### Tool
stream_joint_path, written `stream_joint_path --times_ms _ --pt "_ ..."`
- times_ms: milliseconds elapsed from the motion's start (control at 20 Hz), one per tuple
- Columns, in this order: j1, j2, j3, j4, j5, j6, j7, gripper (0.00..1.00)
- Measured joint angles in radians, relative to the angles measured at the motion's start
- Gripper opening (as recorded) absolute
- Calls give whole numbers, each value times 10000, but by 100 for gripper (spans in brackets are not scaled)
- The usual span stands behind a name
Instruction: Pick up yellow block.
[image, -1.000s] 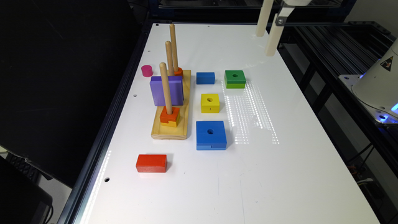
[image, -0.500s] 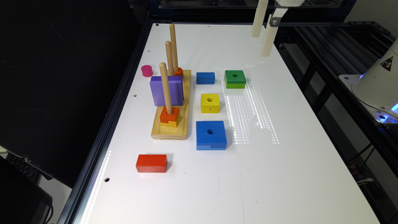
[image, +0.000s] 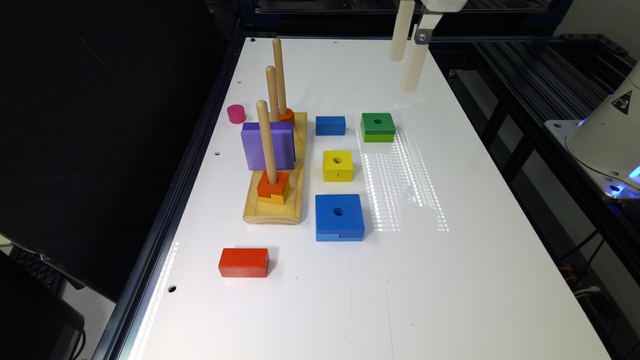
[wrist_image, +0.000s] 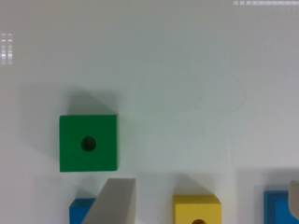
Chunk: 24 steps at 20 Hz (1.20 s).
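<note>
The yellow block (image: 338, 166) is a small square with a round centre hole, lying flat mid-table between a small blue block and a big blue square. In the wrist view the yellow block (wrist_image: 197, 210) is cut off at the frame edge. My gripper (image: 404, 75) hangs high above the far part of the table, beyond the green block and well away from the yellow block. In the wrist view the gripper (wrist_image: 205, 186) is open, with one cream finger (wrist_image: 114, 201) and the other finger at the frame's edge, and nothing is between them.
A green square block (image: 378, 126) and a small blue block (image: 330, 125) lie beyond the yellow one, and the big blue square (image: 339, 217) lies nearer. A wooden peg base (image: 275, 212) holds purple, orange and yellow pieces. A red block (image: 243, 262) and a pink cylinder (image: 236, 113) sit toward the exterior view's left.
The gripper has drifted toward the exterior view's left above the far end of the table. No block has moved.
</note>
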Motion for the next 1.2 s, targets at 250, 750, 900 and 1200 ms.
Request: stream_joint_path --times_ms 250,750,900,1200 --pt "-34 208 1 213 -11 0 -1 100" --pt "-76 804 2 826 -27 1 -7 100" --pt "-77 880 2 888 -28 1 -7 100" --pt "-76 932 3 977 -29 1 -7 100"
